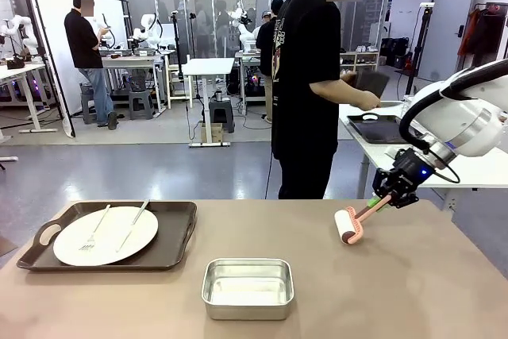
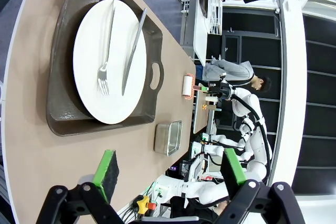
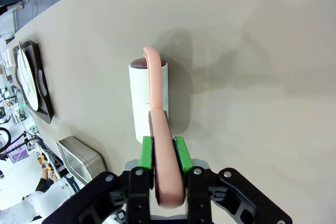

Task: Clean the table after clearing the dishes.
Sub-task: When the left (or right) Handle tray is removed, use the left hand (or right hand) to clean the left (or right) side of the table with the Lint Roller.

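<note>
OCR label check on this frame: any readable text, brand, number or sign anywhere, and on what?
No text can be read.
Print on the person's black shirt: too blurred to read.
Lint roller, tray, plate, steel pan, table: no marks visible.

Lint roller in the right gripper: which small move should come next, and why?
Probably roll the lint roller across the bare table nearby. The right gripper is shut on its pink handle, and its white drum is at or just above the tabletop.
</note>
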Motion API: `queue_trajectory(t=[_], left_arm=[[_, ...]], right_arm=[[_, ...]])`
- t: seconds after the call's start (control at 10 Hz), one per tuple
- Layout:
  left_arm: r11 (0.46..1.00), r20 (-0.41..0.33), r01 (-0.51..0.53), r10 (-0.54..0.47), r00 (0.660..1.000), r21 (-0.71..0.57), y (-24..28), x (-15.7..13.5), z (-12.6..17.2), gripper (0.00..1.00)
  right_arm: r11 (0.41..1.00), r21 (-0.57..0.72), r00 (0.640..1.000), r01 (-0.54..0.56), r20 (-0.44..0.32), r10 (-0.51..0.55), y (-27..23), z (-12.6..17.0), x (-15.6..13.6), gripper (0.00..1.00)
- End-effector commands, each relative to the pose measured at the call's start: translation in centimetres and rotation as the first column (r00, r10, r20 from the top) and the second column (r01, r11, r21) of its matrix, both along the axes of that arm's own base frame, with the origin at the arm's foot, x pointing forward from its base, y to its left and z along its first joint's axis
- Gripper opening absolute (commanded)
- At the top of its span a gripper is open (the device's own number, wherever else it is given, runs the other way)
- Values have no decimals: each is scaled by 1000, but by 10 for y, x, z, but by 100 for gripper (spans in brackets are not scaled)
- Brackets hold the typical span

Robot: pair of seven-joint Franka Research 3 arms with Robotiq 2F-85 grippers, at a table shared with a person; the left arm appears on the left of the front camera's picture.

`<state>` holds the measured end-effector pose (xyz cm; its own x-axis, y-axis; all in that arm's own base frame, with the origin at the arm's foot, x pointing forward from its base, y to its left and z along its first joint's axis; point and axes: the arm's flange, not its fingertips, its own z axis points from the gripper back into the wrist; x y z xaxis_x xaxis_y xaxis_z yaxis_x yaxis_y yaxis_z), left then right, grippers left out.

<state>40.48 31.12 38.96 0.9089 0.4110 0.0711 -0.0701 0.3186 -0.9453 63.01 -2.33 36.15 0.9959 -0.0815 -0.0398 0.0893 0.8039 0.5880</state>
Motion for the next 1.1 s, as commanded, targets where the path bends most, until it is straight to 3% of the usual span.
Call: queue_trajectory(t=[0.0,0.2,0.4,1.0], left_arm=[[1000,3,-2,2,1000,-1,1,-3,1,100],[1000,3,-2,2,1000,-1,1,-3,1,100],[1000,3,-2,2,1000,-1,1,-3,1,100],[1000,3,-2,2,1000,-1,1,-3,1,100]], right_arm=[[994,-109,1000,-3,-13,2,-41,-33,-5,22],[992,-120,1000,29,-9,-30,-72,-29,-5,22],[993,-122,998,-1,-55,-5,-100,-31,-4,22],[964,-252,991,85,-78,-108,-174,-30,-11,22]])
